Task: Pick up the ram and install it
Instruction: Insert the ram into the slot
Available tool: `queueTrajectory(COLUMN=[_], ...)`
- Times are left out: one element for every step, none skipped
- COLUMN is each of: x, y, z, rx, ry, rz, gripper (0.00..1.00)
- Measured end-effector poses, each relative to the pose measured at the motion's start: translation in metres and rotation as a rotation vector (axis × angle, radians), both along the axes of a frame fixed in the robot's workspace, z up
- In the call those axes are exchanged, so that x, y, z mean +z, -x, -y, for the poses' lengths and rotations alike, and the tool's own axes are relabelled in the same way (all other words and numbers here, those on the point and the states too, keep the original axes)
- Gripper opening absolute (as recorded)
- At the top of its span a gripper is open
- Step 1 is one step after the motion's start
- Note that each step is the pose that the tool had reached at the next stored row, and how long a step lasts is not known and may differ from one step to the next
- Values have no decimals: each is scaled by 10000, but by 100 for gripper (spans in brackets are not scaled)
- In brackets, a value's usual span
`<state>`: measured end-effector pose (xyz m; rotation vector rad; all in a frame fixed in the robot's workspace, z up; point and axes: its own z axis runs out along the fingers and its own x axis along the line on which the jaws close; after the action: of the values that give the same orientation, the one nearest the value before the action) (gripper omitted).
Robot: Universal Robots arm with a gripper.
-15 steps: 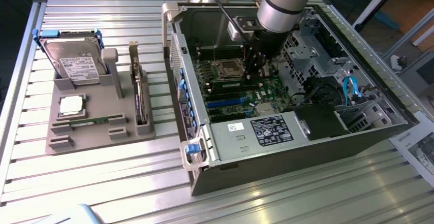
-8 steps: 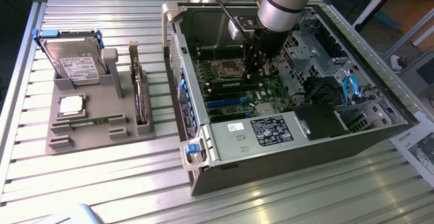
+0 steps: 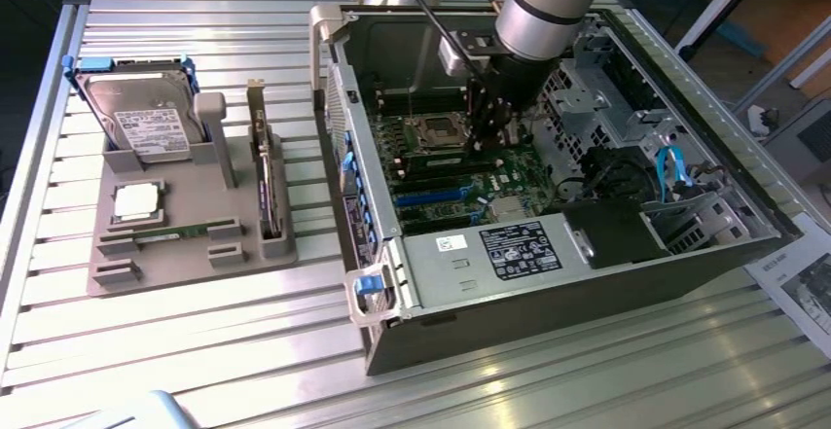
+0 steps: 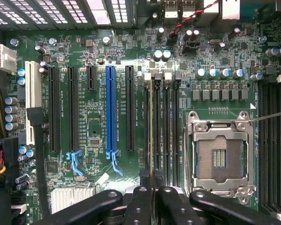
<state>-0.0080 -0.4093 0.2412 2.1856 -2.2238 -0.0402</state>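
The ram shows edge-on in the wrist view as a thin pale line. It hangs upright in line with a memory slot beside the empty processor socket. My gripper is shut on the ram, with its black fingers on either side of it. In the exterior view my gripper reaches down inside the open computer case, just above the motherboard next to the socket. Whether the ram touches the slot I cannot tell. A second green stick lies in the grey fixture.
The grey fixture on the exterior view's left holds a hard drive, a square silver chip and an upright expansion card. Inside the case are blue and black expansion slots, drive cages, cables and a power supply.
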Motion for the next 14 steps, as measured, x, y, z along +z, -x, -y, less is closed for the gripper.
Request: queueTrajectory(x=[0,0,0,1,1,0,0,0,-2,-6,-7,-9,-10,-11], y=[0,0,0,0,0,0,0,0,0,0,0,2,3,3], z=[0,0,0,1,1,1,1,1,1,1,1,1,1,1], rx=[0,11,39,126,200,222,223,223,224,225,226,225,212,183], ry=[0,0,0,2,2,1,1,1,0,-3,0,2,3,2], rz=[0,0,0,-1,-1,-1,-1,-1,0,4,5,8,8,9], gripper=[12,12,12,12,12,12,12,12,12,12,12,12,12,12])
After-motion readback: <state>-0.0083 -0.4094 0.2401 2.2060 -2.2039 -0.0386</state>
